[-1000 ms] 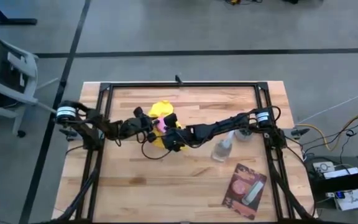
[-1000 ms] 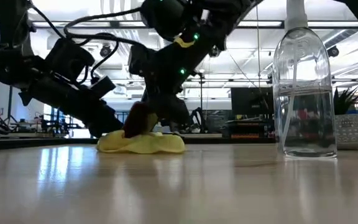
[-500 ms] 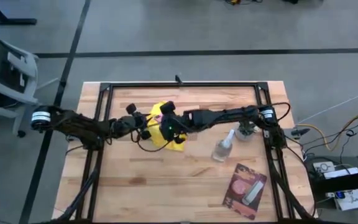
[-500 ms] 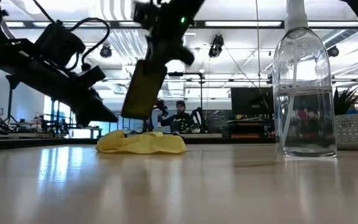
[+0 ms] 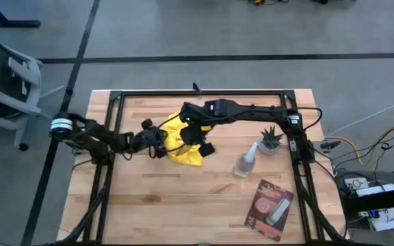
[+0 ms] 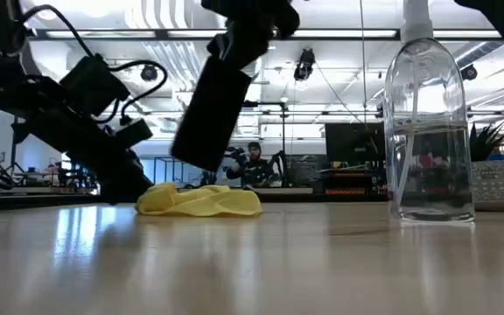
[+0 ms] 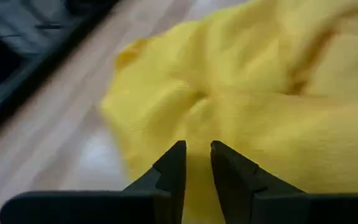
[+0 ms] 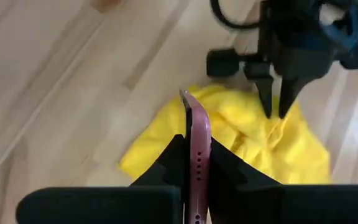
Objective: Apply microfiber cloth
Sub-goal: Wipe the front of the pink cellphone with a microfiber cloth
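Currently left claw (image 7: 196, 163), nearly pressed together, sits at the microfiber cloth's (image 5: 177, 139) left edge, while right claw (image 8: 194, 163) hovers above pinching a pink phone (image 8: 197, 155).

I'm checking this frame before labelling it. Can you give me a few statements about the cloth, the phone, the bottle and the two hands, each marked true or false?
1. The right hand grips a pink phone edge-on above the cloth. True.
2. The cloth hangs in the air. False: it lies crumpled on the table.
3. The left hand is at the cloth's edge, fingers nearly together. True.
4. The spray bottle lies on its side. False: it stands upright.
5. The packet sits on the cloth. False: it lies apart, near the table's right front corner.
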`<state>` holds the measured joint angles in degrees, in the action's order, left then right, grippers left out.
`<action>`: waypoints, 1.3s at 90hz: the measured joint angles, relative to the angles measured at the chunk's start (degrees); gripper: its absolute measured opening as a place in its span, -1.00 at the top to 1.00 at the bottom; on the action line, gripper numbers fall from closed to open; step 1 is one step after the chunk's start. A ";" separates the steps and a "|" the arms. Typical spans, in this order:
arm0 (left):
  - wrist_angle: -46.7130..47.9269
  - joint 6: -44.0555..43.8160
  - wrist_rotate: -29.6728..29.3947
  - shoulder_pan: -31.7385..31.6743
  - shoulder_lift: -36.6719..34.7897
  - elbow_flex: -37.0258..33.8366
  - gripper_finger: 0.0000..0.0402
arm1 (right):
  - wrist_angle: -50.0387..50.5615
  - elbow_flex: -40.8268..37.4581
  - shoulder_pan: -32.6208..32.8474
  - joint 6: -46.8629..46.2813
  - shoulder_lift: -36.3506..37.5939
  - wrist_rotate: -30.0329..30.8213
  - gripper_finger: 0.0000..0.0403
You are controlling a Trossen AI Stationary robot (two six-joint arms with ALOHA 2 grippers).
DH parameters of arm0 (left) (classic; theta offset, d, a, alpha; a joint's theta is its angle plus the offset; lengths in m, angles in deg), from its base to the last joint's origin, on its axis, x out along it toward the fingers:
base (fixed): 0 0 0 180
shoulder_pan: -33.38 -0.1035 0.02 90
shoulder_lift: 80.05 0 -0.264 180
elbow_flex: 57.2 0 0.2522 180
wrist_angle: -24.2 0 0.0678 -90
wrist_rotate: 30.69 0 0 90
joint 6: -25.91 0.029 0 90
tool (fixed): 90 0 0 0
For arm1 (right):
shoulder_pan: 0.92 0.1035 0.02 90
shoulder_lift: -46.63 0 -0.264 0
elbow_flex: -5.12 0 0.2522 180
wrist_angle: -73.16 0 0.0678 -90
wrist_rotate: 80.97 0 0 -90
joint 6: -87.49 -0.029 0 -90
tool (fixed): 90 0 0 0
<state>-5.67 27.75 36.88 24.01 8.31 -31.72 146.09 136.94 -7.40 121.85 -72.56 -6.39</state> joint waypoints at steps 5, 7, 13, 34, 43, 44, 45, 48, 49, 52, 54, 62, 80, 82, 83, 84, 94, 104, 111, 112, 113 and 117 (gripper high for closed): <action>-4.13 0.06 2.56 0.05 2.89 1.00 0.71 | 0.86 -0.07 -0.19 0.03 -0.56 0.04 0.94; -5.37 0.08 3.64 0.09 4.14 1.59 0.71 | 1.32 -0.07 -0.20 0.03 -0.85 0.02 0.94; -7.72 0.46 6.33 0.21 7.59 3.75 0.71 | 2.61 -0.07 -0.26 0.06 -1.66 0.09 0.94; -8.76 0.90 13.12 0.54 16.71 12.67 0.71 | 5.06 -0.09 -0.32 0.04 -4.33 1.38 0.94; -8.33 1.78 14.52 1.09 17.79 14.62 0.71 | 6.88 -0.04 -0.36 -0.09 -4.57 3.02 0.94; -8.25 1.88 14.66 1.16 17.78 14.71 0.71 | 7.02 -0.03 -0.38 -0.19 -4.60 3.08 0.94; -8.19 2.00 14.87 1.23 17.73 14.75 0.71 | 7.11 -0.02 -0.40 -0.33 -4.64 3.17 0.94; -7.81 2.24 15.38 1.42 17.26 14.78 0.71 | 7.24 0.02 -0.46 -0.92 -4.73 3.49 0.93; -7.64 2.32 15.48 1.46 17.04 14.76 0.71 | 7.32 0.03 -0.49 -1.17 -4.75 3.57 0.93; -7.16 2.66 15.80 1.54 16.18 14.55 0.71 | 7.52 0.04 -0.55 -1.78 -4.75 3.82 0.93; -7.08 2.94 15.94 1.57 15.45 14.27 0.71 | 7.61 0.04 -0.65 -2.02 -4.75 3.91 0.93; -5.63 4.22 15.88 1.57 11.32 12.59 0.71 | 7.68 0.04 -0.78 -2.37 -4.75 4.09 0.92; -3.57 6.05 10.14 1.55 0.73 7.46 0.71 | 7.11 -0.24 -1.41 -3.08 -5.11 6.03 0.72; -3.71 6.12 9.79 1.54 -0.28 7.00 0.71 | 7.08 -0.34 -1.47 -3.09 -5.29 6.03 0.68; -3.69 6.15 9.74 1.51 -0.84 6.71 0.71 | 6.90 -0.36 -1.51 -3.09 -5.39 6.03 0.67; -3.63 6.18 9.71 1.49 -1.45 6.40 0.71 | 6.47 -0.39 -1.54 -3.09 -5.51 6.05 0.65; -3.45 6.20 9.65 1.51 -5.27 4.33 0.71 | 3.32 -0.39 -1.56 -3.09 -5.33 5.78 0.50; -3.72 6.14 9.55 1.51 -7.29 2.78 0.71 | 0.67 -0.27 -1.57 -2.60 -5.12 5.46 0.37; -3.20 5.76 9.45 1.51 -7.84 1.84 0.71 | -1.01 -0.29 -1.61 -2.07 -5.23 5.97 0.31; -3.23 5.76 9.45 1.51 -7.85 1.80 0.71 | -1.34 -0.29 -1.61 -1.96 -5.23 6.20 0.30; -3.26 5.75 9.45 1.51 -7.84 1.77 0.71 | -1.69 -0.29 -1.61 -1.90 -5.23 6.53 0.29; -3.37 5.53 9.44 1.51 -7.74 1.68 0.71 | -3.07 -0.29 -1.61 -1.71 -5.15 8.12 0.26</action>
<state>-9.04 33.29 46.32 25.52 0.56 -30.04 143.03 136.65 -9.01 120.14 -77.71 1.73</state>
